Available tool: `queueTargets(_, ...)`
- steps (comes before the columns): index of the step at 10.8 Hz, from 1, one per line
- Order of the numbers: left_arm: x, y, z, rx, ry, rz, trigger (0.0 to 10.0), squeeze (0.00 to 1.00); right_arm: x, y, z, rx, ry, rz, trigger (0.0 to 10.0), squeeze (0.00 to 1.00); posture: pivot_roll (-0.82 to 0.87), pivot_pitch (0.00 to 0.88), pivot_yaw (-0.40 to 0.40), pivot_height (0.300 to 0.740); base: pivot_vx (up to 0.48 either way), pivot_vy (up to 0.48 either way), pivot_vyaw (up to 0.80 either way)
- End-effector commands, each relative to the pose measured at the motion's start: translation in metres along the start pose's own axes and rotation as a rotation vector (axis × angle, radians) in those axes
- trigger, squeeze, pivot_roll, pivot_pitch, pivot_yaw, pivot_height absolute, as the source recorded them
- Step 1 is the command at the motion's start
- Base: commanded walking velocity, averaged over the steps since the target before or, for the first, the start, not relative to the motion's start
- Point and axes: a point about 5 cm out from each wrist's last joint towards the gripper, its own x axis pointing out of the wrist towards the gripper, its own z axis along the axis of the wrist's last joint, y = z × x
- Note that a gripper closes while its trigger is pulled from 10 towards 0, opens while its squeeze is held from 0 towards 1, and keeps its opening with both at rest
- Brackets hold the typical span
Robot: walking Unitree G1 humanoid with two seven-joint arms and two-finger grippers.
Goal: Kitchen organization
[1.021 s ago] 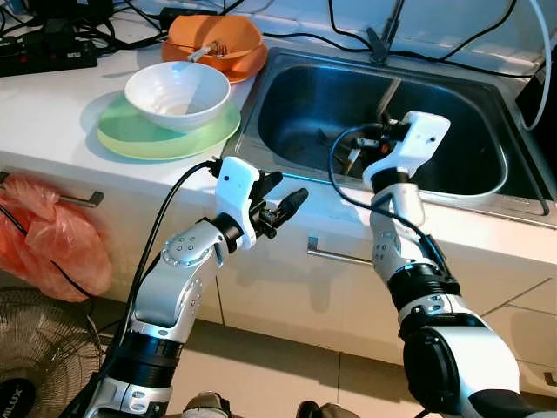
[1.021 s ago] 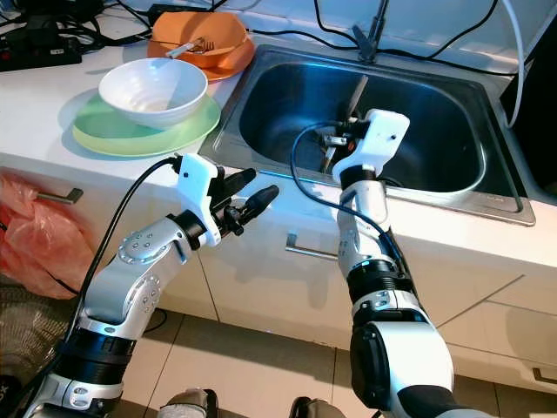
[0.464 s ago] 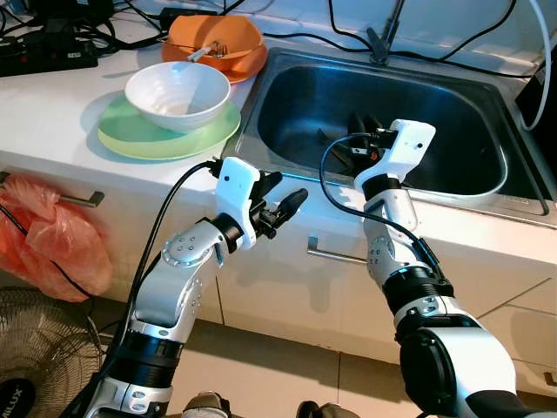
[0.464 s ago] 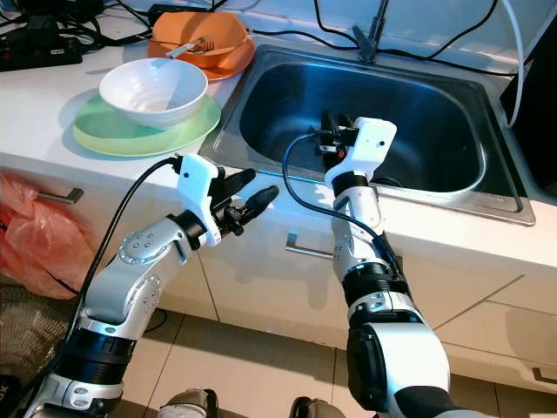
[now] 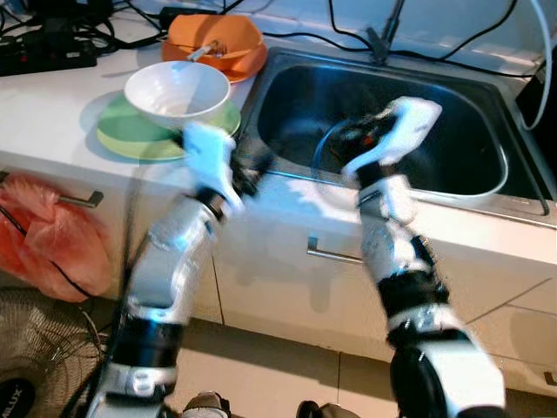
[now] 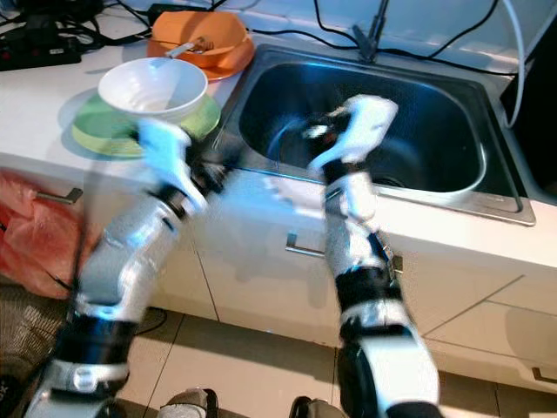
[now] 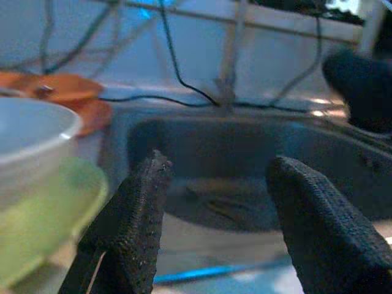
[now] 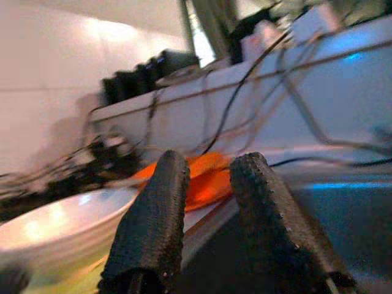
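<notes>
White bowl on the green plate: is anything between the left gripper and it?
Nothing visible blocks it. The left gripper, fingers open, is at the counter edge by the sink, and the white bowl on the green plate lies just beyond on open counter. The arm is motion-blurred.

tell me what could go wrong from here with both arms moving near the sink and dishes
The left gripper, fingers open and empty, sits close to the white bowl on the green plate; a fast swing might knock the stack. The right gripper is over the sink near trailing cables and could snag one. Blur hides exact clearances.
</notes>
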Motion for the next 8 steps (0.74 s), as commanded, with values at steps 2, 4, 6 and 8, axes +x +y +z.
queueTargets(2, 0.007, 0.016, 0.032, 0.037, -0.114, 0.105, 10.0, 0.00, -0.027, 0.013, -0.028, 0.072, 0.141, 0.162, 10.0, 0.00, 0.23, 0.124, -0.059, 0.740, 0.000, 0.000, 0.00)
queueTargets(4, 0.012, 0.042, 0.049, 0.093, -0.160, 0.231, 10.0, 0.00, -0.043, 0.010, -0.038, 0.126, 0.197, 0.133, 10.0, 0.00, 0.22, 0.120, -0.050, 0.740, 0.000, 0.000, 0.00)
queueTargets(6, 0.015, 0.065, 0.054, 0.121, -0.135, 0.318, 10.0, 0.00, -0.047, 0.012, -0.039, 0.141, 0.217, 0.141, 10.0, 0.00, 0.21, 0.118, -0.041, 0.740, 0.000, 0.000, 0.00)
queueTargets(8, 0.017, 0.094, 0.053, 0.105, -0.071, 0.437, 10.0, 0.00, -0.050, 0.013, -0.041, 0.153, 0.227, 0.141, 10.0, 0.00, 0.22, 0.117, -0.035, 0.740, 0.000, 0.000, 0.00)
